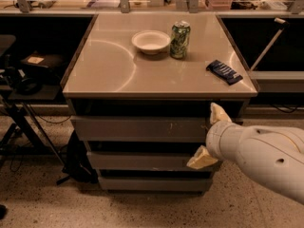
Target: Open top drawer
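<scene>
The top drawer [140,128] is the tallest grey front just under the tabletop, with pale scratch marks right of centre; it looks closed, flush with the cabinet. My gripper [207,136] is at its right end, open. The upper pale fingertip [217,112] is at the drawer's top right corner. The lower fingertip [202,158] is in front of the second drawer [140,161]. The white arm [266,156] reaches in from the lower right.
On the tabletop [109,70] stand a white bowl [150,41], a green can [180,40] and a dark blue packet [224,71]. A third drawer [152,183] is lowest. A black stand with cables [23,103] is at left. A counter [280,80] is at right.
</scene>
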You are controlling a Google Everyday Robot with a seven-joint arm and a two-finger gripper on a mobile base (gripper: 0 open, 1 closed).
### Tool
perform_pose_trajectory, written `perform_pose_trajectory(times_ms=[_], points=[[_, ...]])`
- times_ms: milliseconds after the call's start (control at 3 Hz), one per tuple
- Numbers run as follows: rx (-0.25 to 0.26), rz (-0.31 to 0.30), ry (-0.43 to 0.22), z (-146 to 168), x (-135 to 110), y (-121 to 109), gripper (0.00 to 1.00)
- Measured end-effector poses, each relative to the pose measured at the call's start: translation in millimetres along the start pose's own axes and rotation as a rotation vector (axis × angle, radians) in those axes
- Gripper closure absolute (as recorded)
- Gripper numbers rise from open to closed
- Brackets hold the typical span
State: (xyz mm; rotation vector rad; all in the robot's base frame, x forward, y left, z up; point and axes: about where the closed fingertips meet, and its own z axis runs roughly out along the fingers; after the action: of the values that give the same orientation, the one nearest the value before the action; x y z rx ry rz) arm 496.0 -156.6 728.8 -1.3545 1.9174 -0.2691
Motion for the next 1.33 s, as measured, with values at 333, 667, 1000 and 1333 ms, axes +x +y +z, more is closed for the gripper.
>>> perform_pose_trajectory(times_ms=[333, 667, 1000, 1333], points=[[-0.002, -0.069, -0.047, 20.8, -47.8, -20.7, 0.00], [0.002, -0.086, -0.055, 22.8, -55.6, -23.0, 0.00], [-0.024, -0.106, -0.038, 35.3, -50.4, -11.2, 0.00], [-0.083, -0.075, -0.047, 63.5, -48.1, 21.6, 0.00]])
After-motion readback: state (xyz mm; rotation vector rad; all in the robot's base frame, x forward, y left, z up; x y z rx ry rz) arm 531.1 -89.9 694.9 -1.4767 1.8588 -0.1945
